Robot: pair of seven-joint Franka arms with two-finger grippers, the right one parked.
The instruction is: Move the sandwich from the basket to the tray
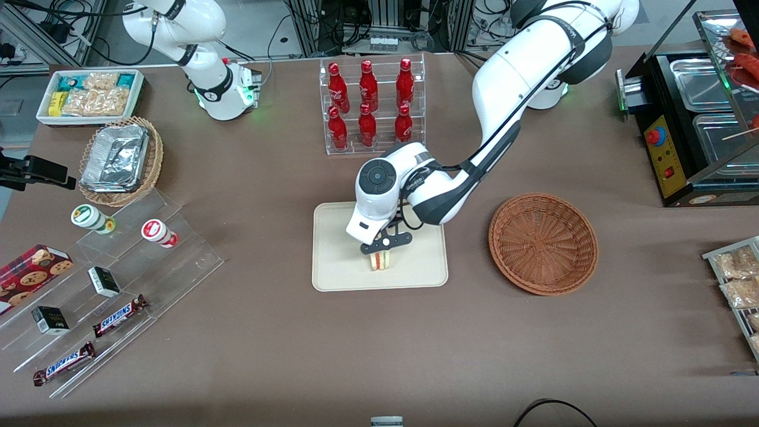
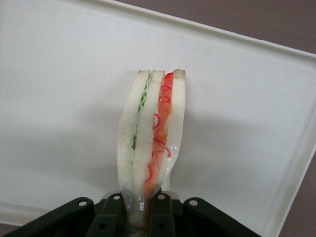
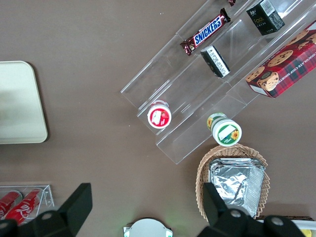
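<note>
Currently the sandwich (image 1: 379,260) is gripped by the end effector (image 1: 384,249) of the left arm, directly above the cream-beige tray (image 1: 338,273). In the wrist view the two dark fingers (image 2: 163,205) are seen pressed against the bread faces at one end of the sandwich (image 2: 150,143), so that the wedge is pinched narrow there and widens away from the end effector (image 2: 140,210). Green filling is visible along one seam of the cut edge and red-orange filling along the other. The sandwich is held on edge, pointing downward from the fingers, over the part of the tray (image 2: 256,89) closer to the front camera and about midway between its two short edges; whether its lower end is touching the tray surface cannot be told. The reddish-brown wicker basket (image 1: 542,243) is seen just beside the tray, toward the working arm's end of the worktop (image 1: 379,356), with nothing in it. An acrylic rack of red bottles (image 1: 370,104) is positioned farther from the front camera than the tray.
</note>
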